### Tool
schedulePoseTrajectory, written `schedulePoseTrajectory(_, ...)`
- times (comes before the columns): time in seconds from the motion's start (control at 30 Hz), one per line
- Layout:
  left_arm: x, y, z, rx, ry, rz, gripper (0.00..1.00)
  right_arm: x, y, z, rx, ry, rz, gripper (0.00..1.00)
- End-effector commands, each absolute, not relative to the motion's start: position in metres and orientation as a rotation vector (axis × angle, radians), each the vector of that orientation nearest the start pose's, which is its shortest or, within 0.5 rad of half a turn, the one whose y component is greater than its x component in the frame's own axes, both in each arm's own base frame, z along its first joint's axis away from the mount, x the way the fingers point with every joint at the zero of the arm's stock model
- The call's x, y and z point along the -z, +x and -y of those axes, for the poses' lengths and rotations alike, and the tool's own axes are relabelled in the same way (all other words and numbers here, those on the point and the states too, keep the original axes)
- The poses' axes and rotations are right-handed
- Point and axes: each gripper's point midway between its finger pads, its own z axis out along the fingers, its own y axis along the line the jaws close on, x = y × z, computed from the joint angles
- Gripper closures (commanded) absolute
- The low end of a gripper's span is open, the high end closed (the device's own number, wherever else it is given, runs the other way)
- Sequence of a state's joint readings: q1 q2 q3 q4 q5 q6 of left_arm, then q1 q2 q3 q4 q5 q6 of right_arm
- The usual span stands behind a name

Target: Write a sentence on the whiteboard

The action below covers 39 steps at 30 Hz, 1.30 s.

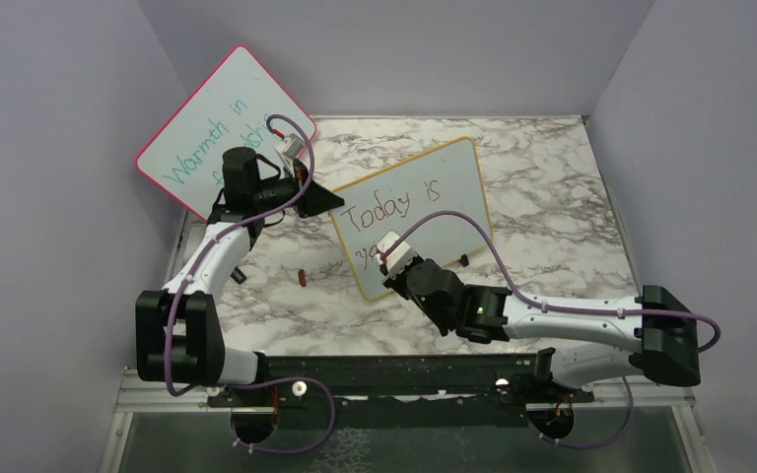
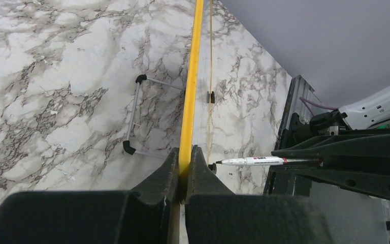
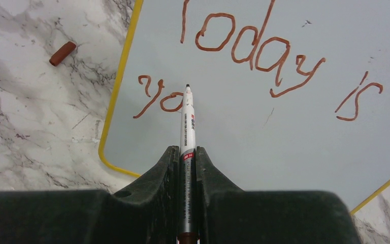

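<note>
The yellow-framed whiteboard [image 1: 434, 197] stands tilted at the table's middle. It also shows in the right wrist view [image 3: 264, 132] and edge-on in the left wrist view [image 2: 189, 91]. The red-brown sentence [image 3: 264, 56] reads "Today is" with "yo" begun below. My left gripper [image 1: 327, 200] is shut on the board's left edge; its fingers [image 2: 166, 168] clamp the yellow frame. My right gripper [image 1: 390, 258] is shut on a white marker [image 3: 188, 122] whose tip is at the board just right of "yo". The marker also shows in the left wrist view [image 2: 254, 161].
A pink-framed board [image 1: 219, 123] with teal writing leans on the back left wall. The marker's red-brown cap [image 1: 301, 278] lies on the marble left of the whiteboard, also in the right wrist view [image 3: 62, 53]. The board's wire stand [image 2: 134, 114] rests behind it.
</note>
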<state>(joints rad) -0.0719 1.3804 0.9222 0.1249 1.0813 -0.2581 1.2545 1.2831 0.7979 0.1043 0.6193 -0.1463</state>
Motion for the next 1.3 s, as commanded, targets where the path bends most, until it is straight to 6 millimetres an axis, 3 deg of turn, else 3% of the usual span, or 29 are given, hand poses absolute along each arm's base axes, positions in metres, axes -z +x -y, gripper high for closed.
schedulePoseTrajectory(0.0,-0.212,0.336,0.177,1.173,0.554,-1.872,1.00,-0.193,0.225,-0.311,-0.111,-0.809,-1.665,1.00)
schedulePoseTrajectory(0.6,-0.212,0.336,0.178,1.174,0.555,-1.873,1.00,-0.171,0.230,-0.313,-0.072,-0.835,-1.709,1.00)
schedulePoseTrajectory(1.07,-0.211,0.336,0.178,1.175,0.555,-1.873,1.00,-0.151,0.218,-0.307,-0.091,-0.903,-1.777,0.99)
schedulePoseTrajectory(1.27,-0.211,0.336,0.177,1.172,0.553,-1.874,1.00,-0.151,0.218,-0.304,-0.083,-0.905,-1.780,1.00)
